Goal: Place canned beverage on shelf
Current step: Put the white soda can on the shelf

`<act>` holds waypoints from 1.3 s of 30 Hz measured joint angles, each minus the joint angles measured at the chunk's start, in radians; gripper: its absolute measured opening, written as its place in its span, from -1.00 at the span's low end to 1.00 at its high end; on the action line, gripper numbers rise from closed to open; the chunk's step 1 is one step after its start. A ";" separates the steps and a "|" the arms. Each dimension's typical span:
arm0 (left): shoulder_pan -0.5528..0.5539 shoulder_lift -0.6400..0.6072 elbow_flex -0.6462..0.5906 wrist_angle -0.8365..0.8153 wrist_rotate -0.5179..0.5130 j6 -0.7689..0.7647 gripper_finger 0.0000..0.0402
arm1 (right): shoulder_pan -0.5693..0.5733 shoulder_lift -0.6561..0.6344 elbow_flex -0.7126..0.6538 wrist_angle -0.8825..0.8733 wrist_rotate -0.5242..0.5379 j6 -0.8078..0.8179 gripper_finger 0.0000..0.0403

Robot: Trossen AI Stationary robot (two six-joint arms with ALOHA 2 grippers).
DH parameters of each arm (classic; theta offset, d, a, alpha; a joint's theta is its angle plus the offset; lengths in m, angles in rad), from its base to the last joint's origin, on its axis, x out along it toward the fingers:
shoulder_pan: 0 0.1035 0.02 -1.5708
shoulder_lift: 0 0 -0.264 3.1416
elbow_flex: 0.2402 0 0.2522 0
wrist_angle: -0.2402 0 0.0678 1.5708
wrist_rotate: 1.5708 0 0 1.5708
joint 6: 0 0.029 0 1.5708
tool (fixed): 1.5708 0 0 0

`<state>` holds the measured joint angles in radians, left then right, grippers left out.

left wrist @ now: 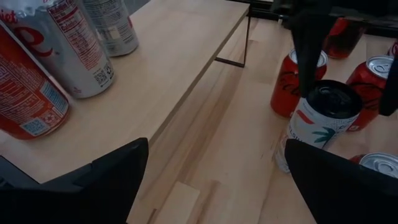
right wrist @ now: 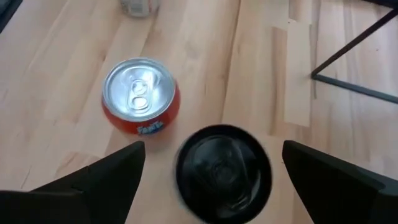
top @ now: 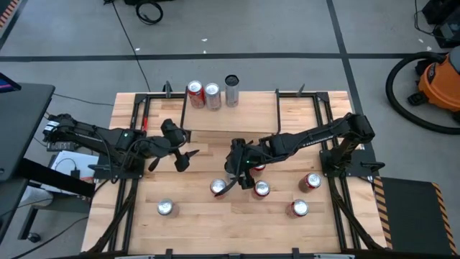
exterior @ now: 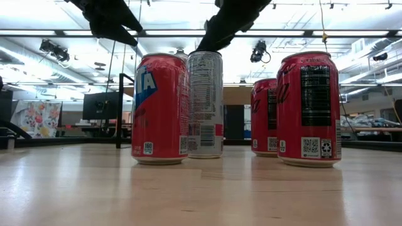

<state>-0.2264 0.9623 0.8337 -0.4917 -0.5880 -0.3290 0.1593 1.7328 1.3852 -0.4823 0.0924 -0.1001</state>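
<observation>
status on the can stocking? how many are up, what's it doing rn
Done: three cans stand on the shelf. In hand: nothing gripped; the right gripper is open over a black-topped can. The left gripper waits open. Left: that can plus six others on the table.

Three cans point(top: 211, 94) stand on the shelf point(top: 230, 117); others point(top: 261, 188) on the table point(top: 215, 230).

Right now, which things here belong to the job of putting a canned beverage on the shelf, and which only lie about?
Job in hand:
- shelf, three cans already on it
- black-topped can between the open fingers of the right gripper
- left gripper, open, near the shelf

Lying about:
- Fanta can
- silver-topped can near the table's front
- orange vacuum on the floor
</observation>
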 joint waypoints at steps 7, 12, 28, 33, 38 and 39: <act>0.000 0.000 0.000 0.000 0.000 0.004 0.94 | -0.020 0.000 -0.075 0.088 -0.038 0.005 0.87; 0.000 0.000 0.000 0.000 0.000 0.004 0.94 | -0.044 0.000 -0.106 0.133 -0.063 0.003 0.63; 0.000 0.000 0.000 0.001 -0.019 0.030 0.94 | -0.177 -0.018 0.020 0.006 -0.142 -0.105 0.38; 0.000 0.000 0.000 0.001 0.008 0.030 0.94 | -0.200 -0.027 0.139 -0.106 -0.141 -0.161 0.37; 0.000 0.000 0.000 0.001 0.027 0.029 0.94 | -0.227 -0.049 0.252 -0.193 -0.119 -0.212 0.37; 0.000 0.000 0.000 0.001 0.027 0.029 0.94 | -0.234 -0.055 0.270 -0.203 -0.107 -0.225 0.37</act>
<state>-0.2268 0.9621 0.8337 -0.4905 -0.5613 -0.2996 -0.0750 1.6777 1.6549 -0.6849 -0.0144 -0.3249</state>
